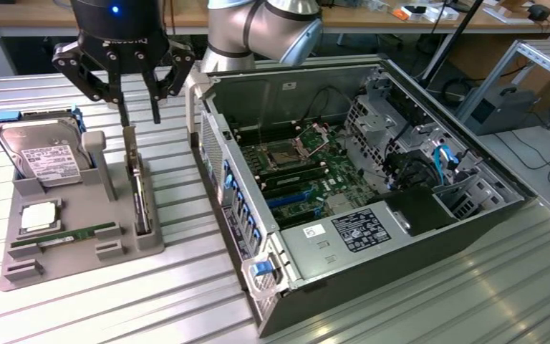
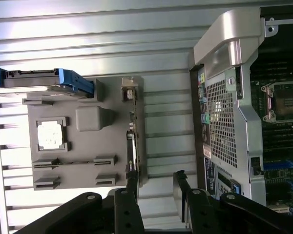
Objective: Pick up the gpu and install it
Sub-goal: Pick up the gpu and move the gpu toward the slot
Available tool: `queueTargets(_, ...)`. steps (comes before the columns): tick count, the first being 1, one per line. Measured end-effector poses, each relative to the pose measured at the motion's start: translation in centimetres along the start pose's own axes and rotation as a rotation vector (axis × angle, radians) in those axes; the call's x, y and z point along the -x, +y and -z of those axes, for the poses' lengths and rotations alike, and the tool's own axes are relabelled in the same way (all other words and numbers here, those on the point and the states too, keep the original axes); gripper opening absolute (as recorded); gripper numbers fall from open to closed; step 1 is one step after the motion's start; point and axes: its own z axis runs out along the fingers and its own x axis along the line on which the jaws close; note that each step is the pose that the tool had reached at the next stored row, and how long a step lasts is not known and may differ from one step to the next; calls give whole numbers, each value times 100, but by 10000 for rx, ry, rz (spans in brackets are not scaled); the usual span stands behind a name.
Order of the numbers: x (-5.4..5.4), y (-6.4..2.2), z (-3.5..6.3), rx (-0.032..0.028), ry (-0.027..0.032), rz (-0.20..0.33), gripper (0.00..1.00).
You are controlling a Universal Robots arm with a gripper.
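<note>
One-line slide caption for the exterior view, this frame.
Open pincer hovers above the gpu standing on edge in the grey holder, beside the open computer case.

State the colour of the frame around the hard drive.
Blue. The frame shows best in the wrist view.

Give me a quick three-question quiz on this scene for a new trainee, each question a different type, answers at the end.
1. True or false: the gripper is shut on the graphics card.
2. Fill in: the computer case lies on its side with its inside ___ (open or covered).
3. The graphics card stands on edge in: A the grey holder; B the computer case; C neither.

Key: 1 false, the gripper is open above the card; 2 open; 3 A.
</note>
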Motion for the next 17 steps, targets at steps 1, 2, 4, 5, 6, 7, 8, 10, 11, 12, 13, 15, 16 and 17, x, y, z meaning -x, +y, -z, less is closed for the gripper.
queueTargets(1,-17,-1,-4,0,0,0,42)
queueTargets(2,-52,-4,-9,0,0,0,42)
queueTargets(4,-88,-7,-14,0,0,-1,42)
queueTargets(5,-121,-10,-18,0,0,0,42)
queueTargets(6,-131,-11,-19,0,0,0,42)
queueTargets(7,-143,-12,-21,0,0,0,42)
queueTargets(8,-155,-13,-22,0,0,0,42)
queueTargets(10,-187,-15,-26,0,0,0,42)
queueTargets(11,-195,-16,-27,0,0,0,42)
queueTargets(12,-206,-17,-28,0,0,0,42)
queueTargets(13,-221,-18,-30,1,0,0,42)
queueTargets(15,-263,-21,-35,0,0,-1,42)
queueTargets(16,-284,-23,-38,0,0,0,42)
queueTargets(17,-302,-25,-39,0,0,0,42)
